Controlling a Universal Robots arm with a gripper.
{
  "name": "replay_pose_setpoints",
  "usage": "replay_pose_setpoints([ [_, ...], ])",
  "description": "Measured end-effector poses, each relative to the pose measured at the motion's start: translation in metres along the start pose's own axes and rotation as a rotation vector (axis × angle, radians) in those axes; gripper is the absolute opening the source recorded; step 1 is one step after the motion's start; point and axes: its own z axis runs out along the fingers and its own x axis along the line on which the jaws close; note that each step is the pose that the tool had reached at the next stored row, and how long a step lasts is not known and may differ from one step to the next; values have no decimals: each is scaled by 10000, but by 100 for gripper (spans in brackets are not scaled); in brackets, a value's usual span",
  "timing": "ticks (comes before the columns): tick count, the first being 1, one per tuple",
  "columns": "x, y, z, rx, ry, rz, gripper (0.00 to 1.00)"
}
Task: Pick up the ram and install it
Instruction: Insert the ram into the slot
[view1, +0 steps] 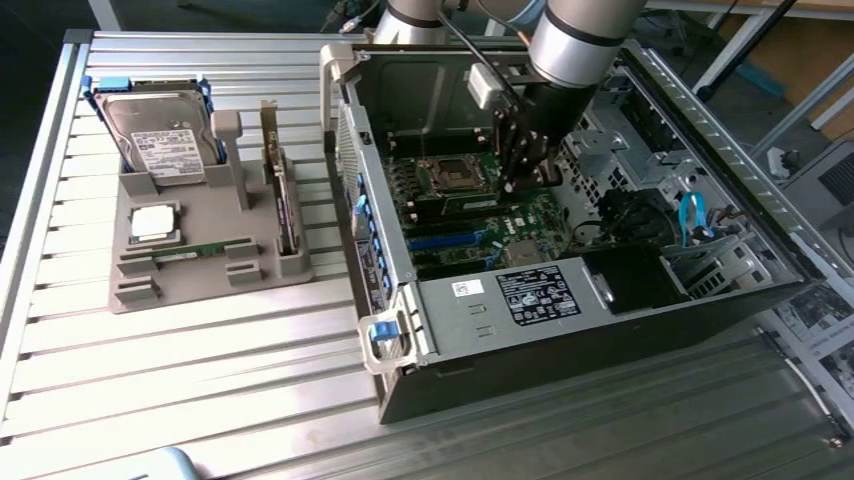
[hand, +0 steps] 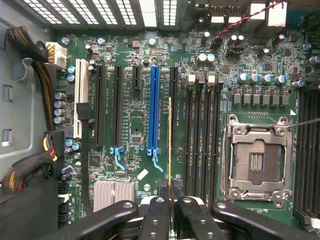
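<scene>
A ridged, silvery metal table (view1: 200, 350) carries an open computer case (view1: 561, 330) lying on its side, its green motherboard (hand: 135, 115) facing up. Inside the case the gripper (hand: 170, 210) hangs over the motherboard with its jaws pinching the ram (hand: 170, 150), which is seen edge-on as a thin stick above the black memory slots (hand: 200, 135) beside the empty processor socket (hand: 256, 160). Close beside the case, toward the exterior view's left, a grey parts holder (view1: 200, 270) rests on the table with a hard drive (view1: 160, 140) and a square silver processor chip (view1: 154, 222). Beyond the case, a tiled floor (view1: 821, 320) shows.
</scene>
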Motion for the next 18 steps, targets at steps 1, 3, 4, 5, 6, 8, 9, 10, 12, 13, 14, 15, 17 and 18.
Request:
replay_pose_setpoints([
  [1, -1, 1, 3, 0, 0, 1, 13],
  [3, -2, 2, 9, 0, 0, 0, 13],
  [4, -3, 2, 12, 0, 0, 0, 13],
  [5, -4, 2, 15, 0, 0, 0, 13],
  [6, -5, 3, 17, 0, 1, 0, 13],
  [8, -8, 4, 23, 0, 1, 0, 13],
  [9, -10, 5, 26, 0, 0, 0, 13],
  [10, -13, 6, 29, 1, -2, 0, 13],
  [12, -17, 7, 33, 1, -2, 0, 13],
  [13, -19, 7, 34, 0, 0, 0, 13],
  [14, -22, 8, 35, 0, 0, 0, 13],
  [15, -26, 9, 36, 0, 2, 1, 13],
  [17, -37, 10, 38, 1, 0, 0, 13],
  [18, -43, 11, 38, 0, 0, 0, 13],
])
